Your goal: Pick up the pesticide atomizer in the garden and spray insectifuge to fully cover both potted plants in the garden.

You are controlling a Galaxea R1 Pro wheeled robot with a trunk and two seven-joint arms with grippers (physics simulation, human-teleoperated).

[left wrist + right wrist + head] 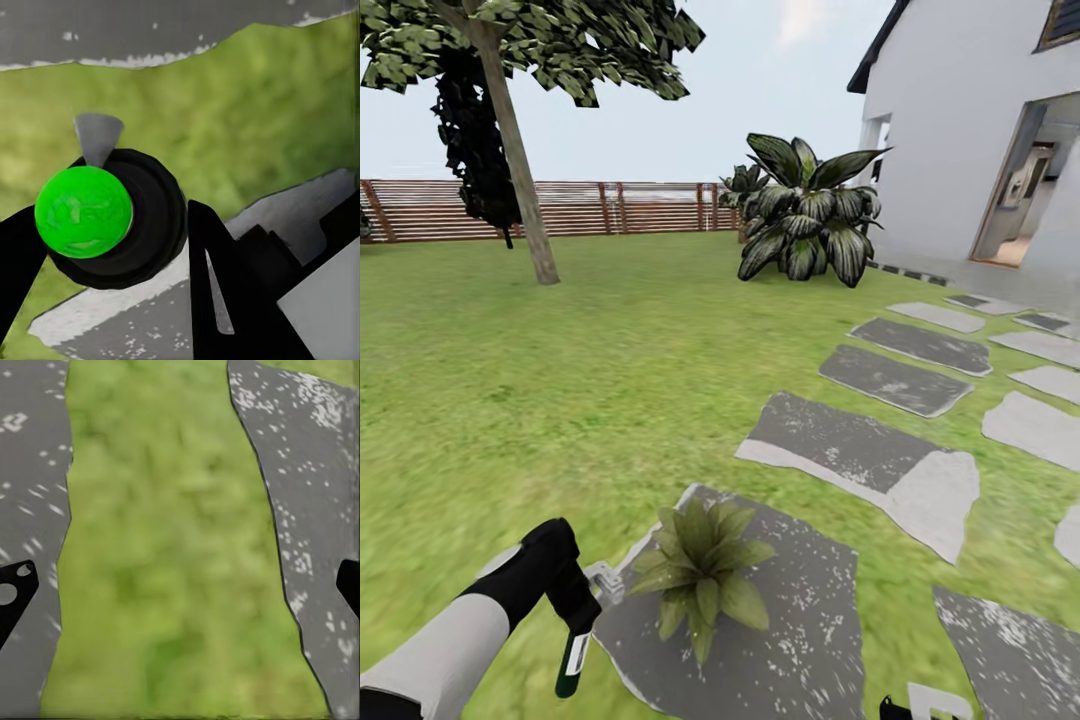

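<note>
The left claw [575, 610] pinches the pesticide atomizer [573, 655] just at nine o'clock of a potted plant [705, 575] on a stepping stone [810, 640] in the garden lawn [560, 400]. The right claw [180, 589] hangs spread above grass.

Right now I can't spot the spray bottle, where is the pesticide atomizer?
In the head view, low on the left, the pesticide atomizer hangs in the left hand, over the grass at the stepping stone's edge, beside the potted plant.
</note>
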